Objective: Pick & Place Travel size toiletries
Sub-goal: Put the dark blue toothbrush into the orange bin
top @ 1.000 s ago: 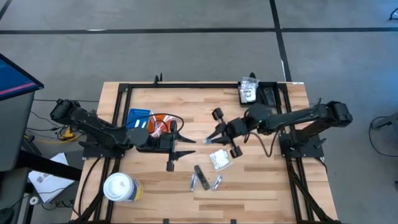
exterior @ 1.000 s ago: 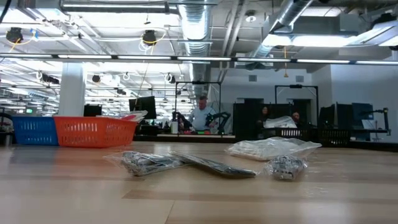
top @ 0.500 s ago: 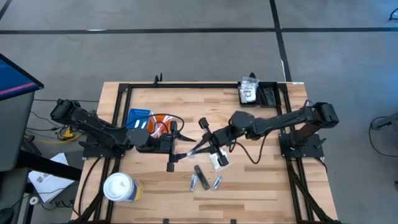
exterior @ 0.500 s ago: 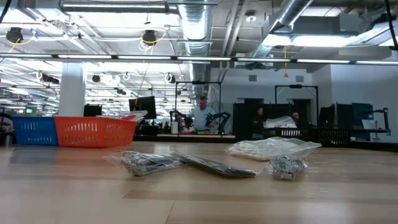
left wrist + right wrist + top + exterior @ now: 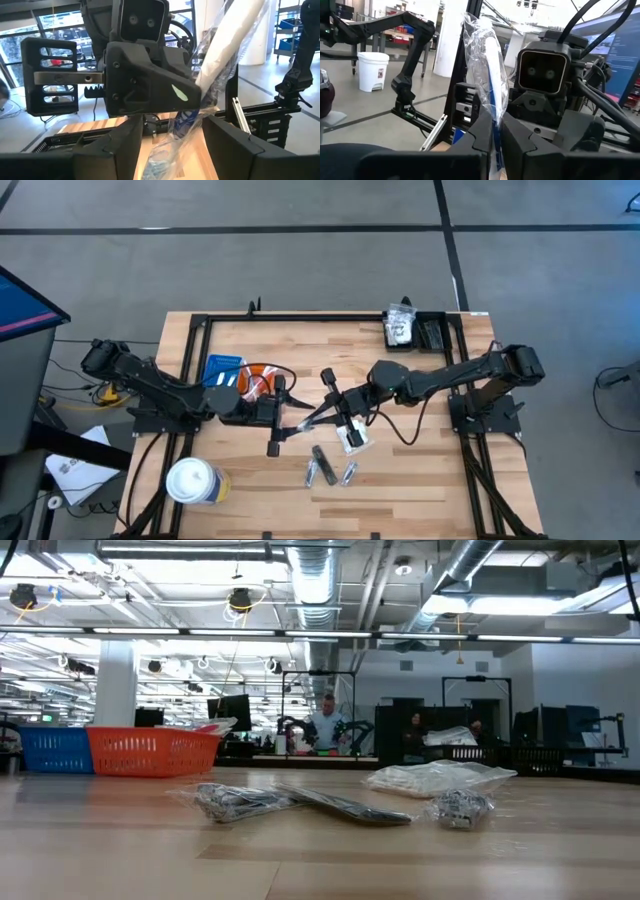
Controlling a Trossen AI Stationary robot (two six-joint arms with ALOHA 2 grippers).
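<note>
A blue tray (image 5: 222, 369) and an orange tray (image 5: 259, 377) sit side by side at the left of the wooden table (image 5: 400, 480); the orange one holds a few pale items, too small to identify, while the left arm hides part of both. A black bin (image 5: 418, 330) at the far right corner holds a crinkly clear packet (image 5: 400, 328).

Over the middle of the table the two arms meet. The right gripper (image 5: 493, 131) reaches leftward, its fingers pinched tight on a toothbrush in a clear wrapper (image 5: 487, 65). The left gripper (image 5: 170, 131) faces it, fingers spread wide on either side of the same wrapper without clamping it.

Nearer the front edge lie more toiletries: a clear packet with white contents (image 5: 440, 777), a flat dark stick (image 5: 345, 806) and two small wrapped items (image 5: 235, 801) (image 5: 458, 807). A white lidded cup (image 5: 194, 480) stands at the front left corner.

The low camera shows neither arm.
</note>
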